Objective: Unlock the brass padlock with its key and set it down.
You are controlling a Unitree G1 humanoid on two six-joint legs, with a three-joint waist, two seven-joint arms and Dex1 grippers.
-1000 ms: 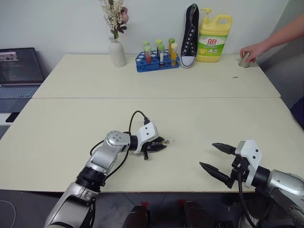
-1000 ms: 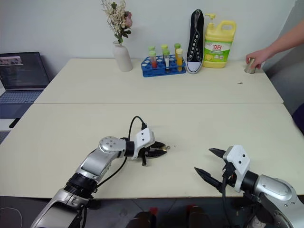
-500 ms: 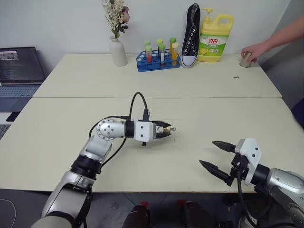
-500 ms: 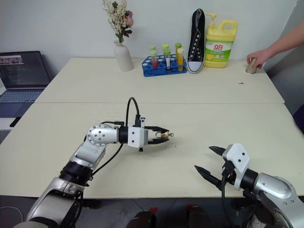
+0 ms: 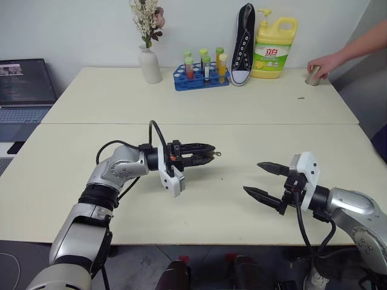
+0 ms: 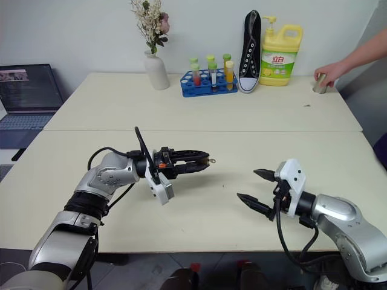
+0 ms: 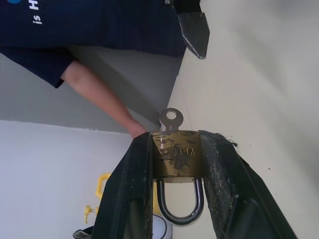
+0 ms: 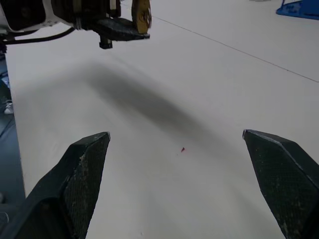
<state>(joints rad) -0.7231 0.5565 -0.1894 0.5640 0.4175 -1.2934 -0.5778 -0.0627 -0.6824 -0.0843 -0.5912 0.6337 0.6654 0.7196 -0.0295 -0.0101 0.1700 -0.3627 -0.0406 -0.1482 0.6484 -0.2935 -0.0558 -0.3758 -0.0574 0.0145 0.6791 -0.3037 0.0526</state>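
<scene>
My left gripper point(image 5: 208, 154) hovers above the near table's middle, pointing level toward my right arm, shut on the brass padlock point(image 7: 176, 158). The lock's body is pinched between both fingers point(image 7: 133, 189). Its silver shackle point(image 7: 178, 205) points back toward the wrist. The key point(image 7: 171, 119) sticks out of the lock's far end, past the fingertips, and its round head is also seen from the head camera, key point(image 5: 217, 153). My right gripper point(image 5: 252, 177) hangs open and empty to the right, facing the lock point(image 8: 142, 15), a hand's width away.
On the far table stand a white vase point(image 5: 149, 65), a blue test-tube rack point(image 5: 201, 77), an upright black shoe point(image 5: 242, 43) and a yellow detergent bottle point(image 5: 273, 41). A person's hand point(image 5: 323, 63) rests on a small can point(image 5: 311, 77). A laptop point(image 5: 24, 84) sits far left.
My left gripper lifted the padlock off the table and rolled its wrist, so the key now points at my right arm. My right gripper rose and moved in toward the centre, still open.
</scene>
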